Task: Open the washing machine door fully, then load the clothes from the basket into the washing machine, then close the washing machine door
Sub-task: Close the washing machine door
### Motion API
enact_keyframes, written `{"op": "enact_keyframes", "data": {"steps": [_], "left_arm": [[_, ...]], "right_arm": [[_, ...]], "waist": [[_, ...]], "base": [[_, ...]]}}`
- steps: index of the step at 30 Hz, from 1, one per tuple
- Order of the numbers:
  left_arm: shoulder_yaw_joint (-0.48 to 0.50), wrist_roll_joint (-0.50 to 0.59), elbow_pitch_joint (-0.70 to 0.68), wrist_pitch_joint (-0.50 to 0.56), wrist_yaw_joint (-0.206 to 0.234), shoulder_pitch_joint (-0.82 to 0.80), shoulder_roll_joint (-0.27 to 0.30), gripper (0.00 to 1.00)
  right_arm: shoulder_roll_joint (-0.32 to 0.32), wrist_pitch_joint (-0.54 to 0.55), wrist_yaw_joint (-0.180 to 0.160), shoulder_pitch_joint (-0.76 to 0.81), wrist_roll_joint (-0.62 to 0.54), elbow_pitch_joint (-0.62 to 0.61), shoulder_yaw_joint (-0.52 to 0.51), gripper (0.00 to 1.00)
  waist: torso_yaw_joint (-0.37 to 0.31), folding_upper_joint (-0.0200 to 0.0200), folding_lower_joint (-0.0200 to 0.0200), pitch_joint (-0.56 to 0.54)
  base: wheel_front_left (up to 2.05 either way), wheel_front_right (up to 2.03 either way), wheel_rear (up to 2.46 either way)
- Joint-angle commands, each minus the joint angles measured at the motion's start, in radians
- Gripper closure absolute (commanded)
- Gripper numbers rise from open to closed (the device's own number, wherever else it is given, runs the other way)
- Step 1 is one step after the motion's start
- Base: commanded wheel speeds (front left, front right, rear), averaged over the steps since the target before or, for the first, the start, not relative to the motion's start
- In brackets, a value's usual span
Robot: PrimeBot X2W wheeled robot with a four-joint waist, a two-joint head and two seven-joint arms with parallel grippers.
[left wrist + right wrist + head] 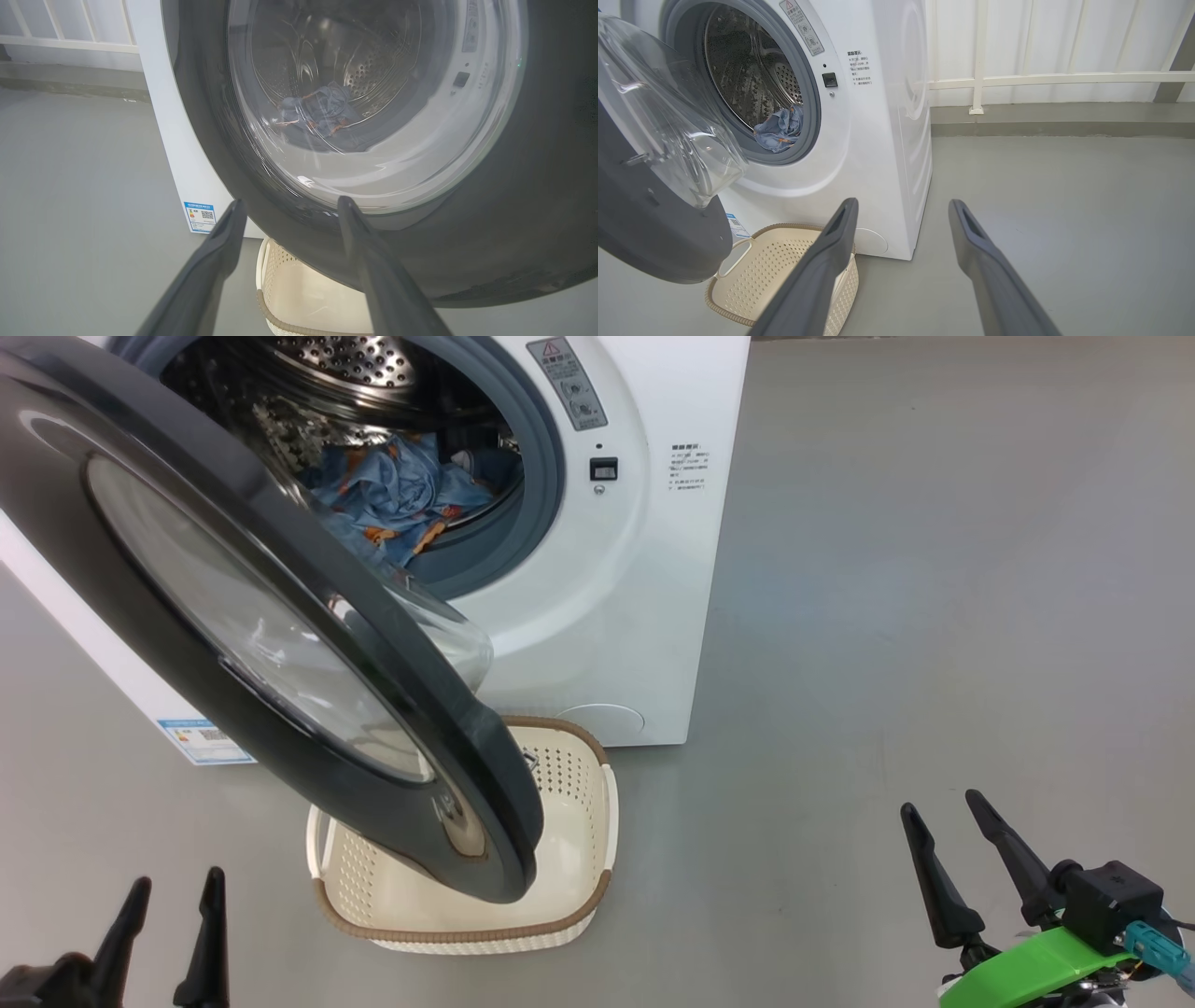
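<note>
The washing machine [597, 616] stands on the grey floor [887, 616] with its round black door [271, 635] swung partway out from the front. The glass bowl of the window bulges back toward the opening. Inside the steel drum [355, 359], the light blue clothes [401, 490] with their orange-brown print lie in a heap at the bottom, and one fold reaches the grey-blue rubber ring [541, 476] at the mouth. The cream perforated basket [569, 775] sits on the floor just in front of the machine, right under the free edge of the door, which hangs over much of it. A small blue label sticker [205, 739] shows low on the machine's side, behind the door.

The left pincer [177, 877] is released, its fingers spread with nothing between them. It sits out in front of the machine, facing the door's outer face and clear of it. The right pincer [941, 801] is likewise released and carries nothing. It hangs over bare floor, off to the machine's latch side and well apart from it.
</note>
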Motion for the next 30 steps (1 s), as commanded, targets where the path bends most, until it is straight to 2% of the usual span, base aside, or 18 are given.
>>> {"op": "enact_keyframes", "data": {"steps": [1,9,23,24,25,26,27,28,29,30], "left_arm": [[0.045,0.015,-0.025,-0.010,-0.002,-0.011,0.018,0.00],[0.065,0.050,-0.029,-0.010,-0.002,-0.001,-0.014,0.00],[0.055,0.058,-0.026,-0.010,-0.002,-0.003,-0.011,0.00],[0.053,0.058,-0.027,-0.010,-0.002,-0.002,-0.012,0.00],[0.052,0.058,-0.028,-0.010,-0.002,-0.002,-0.013,0.00],[0.052,0.058,-0.028,-0.010,-0.002,-0.002,-0.013,0.00],[0.050,0.058,-0.028,-0.010,-0.002,-0.003,-0.014,0.00],[0.048,0.058,-0.028,-0.010,-0.002,-0.003,-0.015,0.00],[0.047,0.060,-0.027,-0.010,-0.002,-0.005,-0.016,0.00],[0.046,0.062,-0.026,-0.010,-0.002,-0.007,-0.018,0.00]], "right_arm": [[-0.015,-0.005,0.002,-0.008,0.002,-0.022,0.013,0.00],[-0.010,-0.005,0.002,-0.004,0.000,-0.021,0.005,0.00],[-0.002,-0.005,0.002,-0.001,-0.001,-0.018,0.001,0.00],[-0.001,-0.005,0.002,-0.001,0.000,-0.018,0.002,0.13],[0.000,-0.005,0.002,-0.003,0.001,-0.017,0.005,0.40],[0.000,-0.005,0.002,-0.003,0.001,-0.017,0.005,0.40],[0.001,-0.005,0.002,-0.004,0.003,-0.017,0.009,0.60],[0.002,-0.005,0.002,-0.006,0.004,-0.016,0.013,0.90],[0.004,-0.005,0.002,-0.008,0.008,-0.014,0.017,1.00],[0.006,-0.005,0.002,-0.010,0.010,-0.013,0.017,1.00]], "waist": [[0.000,-0.0001,0.0000,0.001],[0.002,-0.0001,0.0000,0.003],[0.004,-0.0001,0.0000,-0.010],[0.005,-0.0001,0.0000,-0.011],[0.007,-0.0001,0.0000,-0.011],[0.007,-0.0001,0.0000,-0.011],[0.009,-0.0001,0.0000,-0.012],[0.013,-0.0001,0.0000,-0.013],[0.017,-0.0001,0.0000,-0.013],[0.024,-0.0001,0.0000,-0.015]], "base": [[0.00,0.00,0.00],[0.00,0.00,0.00],[0.00,0.00,0.00],[0.00,0.00,0.00],[0.00,0.00,0.00],[0.00,0.00,0.00],[0.00,0.00,0.00],[0.00,0.00,0.00],[0.00,0.00,0.00],[0.00,0.00,0.00]]}}
